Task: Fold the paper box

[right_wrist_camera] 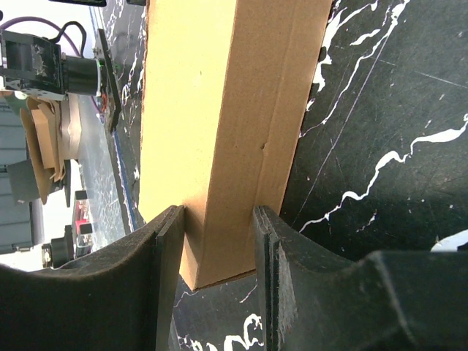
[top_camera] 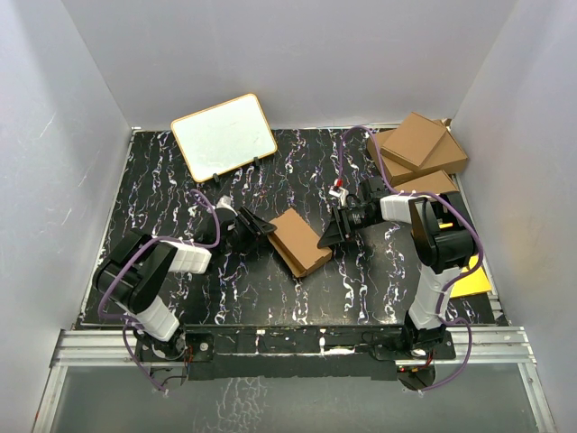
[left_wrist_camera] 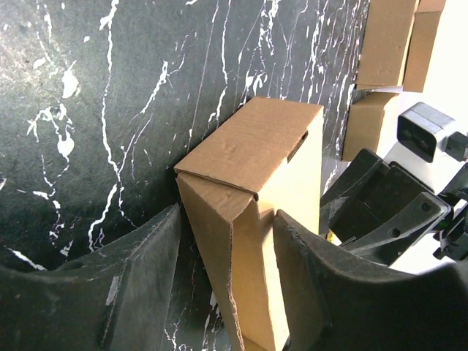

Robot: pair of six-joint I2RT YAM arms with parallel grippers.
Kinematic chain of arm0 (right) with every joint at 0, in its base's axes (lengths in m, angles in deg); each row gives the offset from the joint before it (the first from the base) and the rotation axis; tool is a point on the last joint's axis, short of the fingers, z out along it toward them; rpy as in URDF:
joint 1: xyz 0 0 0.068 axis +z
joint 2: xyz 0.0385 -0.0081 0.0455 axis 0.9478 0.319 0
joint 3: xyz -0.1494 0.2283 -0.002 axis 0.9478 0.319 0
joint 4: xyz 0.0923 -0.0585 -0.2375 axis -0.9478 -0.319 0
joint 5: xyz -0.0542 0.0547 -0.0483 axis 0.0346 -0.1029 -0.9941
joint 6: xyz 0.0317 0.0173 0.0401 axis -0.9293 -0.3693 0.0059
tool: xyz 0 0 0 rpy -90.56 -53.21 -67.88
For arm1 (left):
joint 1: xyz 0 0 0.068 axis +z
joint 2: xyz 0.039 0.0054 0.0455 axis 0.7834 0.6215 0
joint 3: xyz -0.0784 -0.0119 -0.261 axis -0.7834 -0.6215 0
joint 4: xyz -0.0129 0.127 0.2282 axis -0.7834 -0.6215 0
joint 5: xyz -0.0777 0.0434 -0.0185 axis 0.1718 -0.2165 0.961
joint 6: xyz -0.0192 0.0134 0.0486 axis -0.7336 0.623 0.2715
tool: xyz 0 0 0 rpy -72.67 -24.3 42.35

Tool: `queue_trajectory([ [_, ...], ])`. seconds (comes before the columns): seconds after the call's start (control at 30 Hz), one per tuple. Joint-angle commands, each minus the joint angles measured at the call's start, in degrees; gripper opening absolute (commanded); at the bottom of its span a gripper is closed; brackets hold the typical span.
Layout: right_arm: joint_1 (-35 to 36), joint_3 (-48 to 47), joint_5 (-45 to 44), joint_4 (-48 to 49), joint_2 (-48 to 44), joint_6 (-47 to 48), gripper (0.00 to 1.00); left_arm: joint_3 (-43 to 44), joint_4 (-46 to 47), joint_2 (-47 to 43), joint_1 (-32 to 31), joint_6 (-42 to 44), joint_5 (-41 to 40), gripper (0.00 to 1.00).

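Midway across the black marbled surface (top_camera: 225,289), left end effector (top_camera: 261,227) and right end effector (top_camera: 332,236) each clamp the small brown cardboard box (top_camera: 300,241); I judge flap-tucking in hand, next needing one grip released.

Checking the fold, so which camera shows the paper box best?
Left wrist: the paper box sits close up, its top face and folded near end plain to see. Top external shows it whole but small; right wrist shows only two long sides.
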Motion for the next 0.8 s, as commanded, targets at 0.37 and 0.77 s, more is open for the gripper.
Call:
queue_trajectory([
  [0.37, 1.1, -1.3, -4.3, -0.3, 1.6, 2.9, 0.44, -6.0, -6.5, -15.2, -0.3, 1.7, 3.3, 0.86],
  [0.77, 1.2, -1.3, -4.5, -0.2, 1.6, 3.0, 0.44, -8.7, -14.7, -25.0, -16.5, -14.1, -9.5, 0.89],
])
